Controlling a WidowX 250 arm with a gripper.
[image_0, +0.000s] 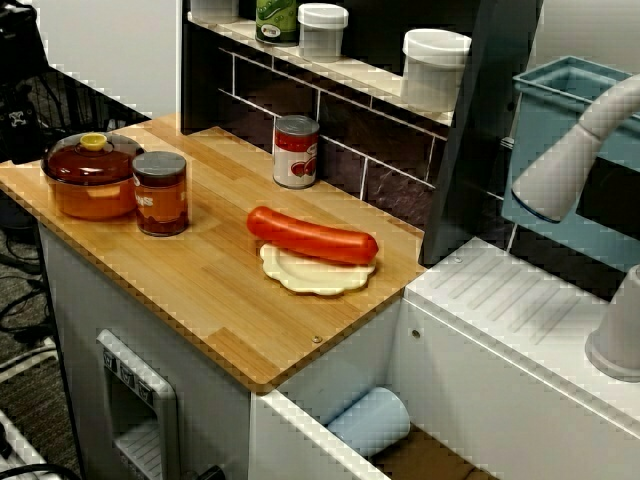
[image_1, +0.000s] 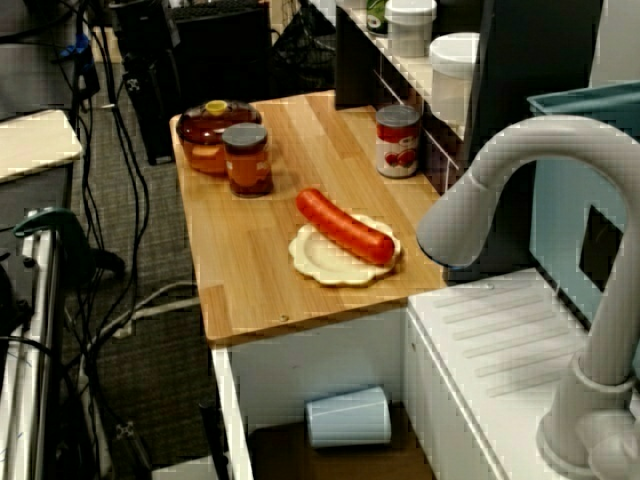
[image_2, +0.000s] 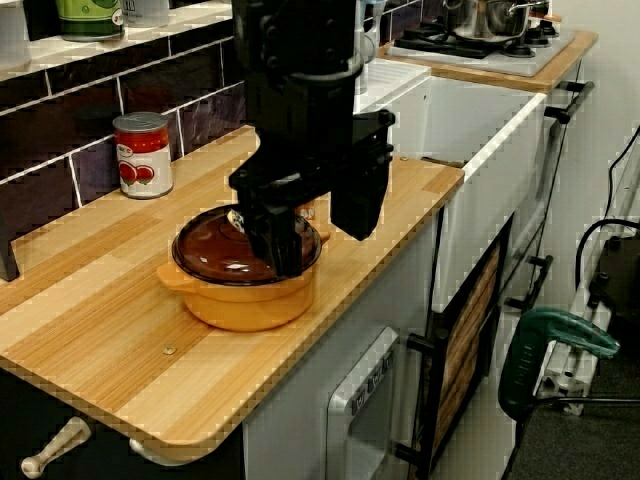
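Fingers (image_2: 285, 245) of the black gripper (image_2: 322, 252) are hanging spread apart beside the round orange pot (image_2: 240, 300), pinching nothing. This is showing best in the view from the pot end; the other two views are catching only part of the arm. The nearer finger is reaching down in front of the pot's brown glass lid (image_2: 215, 250), close to its middle. Whether it is touching the glass I cannot tell, since the finger itself is hiding the spot (the lid's yellow knob (image_0: 93, 141) is showing plainly only in the other two views).

The pot is sitting upright and lidded near the outer corner of the pale wooden tabletop (image_0: 200, 290). A glass jar of reddish-brown sauce with a dark lid (image_0: 160, 193) is standing just beside it. A red-and-white tin can (image_0: 296, 152) is standing well apart from both, back against the dark tiled wall and so out of the gripper's way.

Towards the sink, a long red sausage (image_0: 312, 235) is lying across a cream scalloped plate (image_0: 320, 278). Being longer than the plate, it is overhanging the rim at the end nearer the pot. In the view from the sink side a grey tap (image_1: 500, 170) is arching across the foreground. A pale blue cup (image_1: 348, 417) is lying on its side in the open space below the tabletop.
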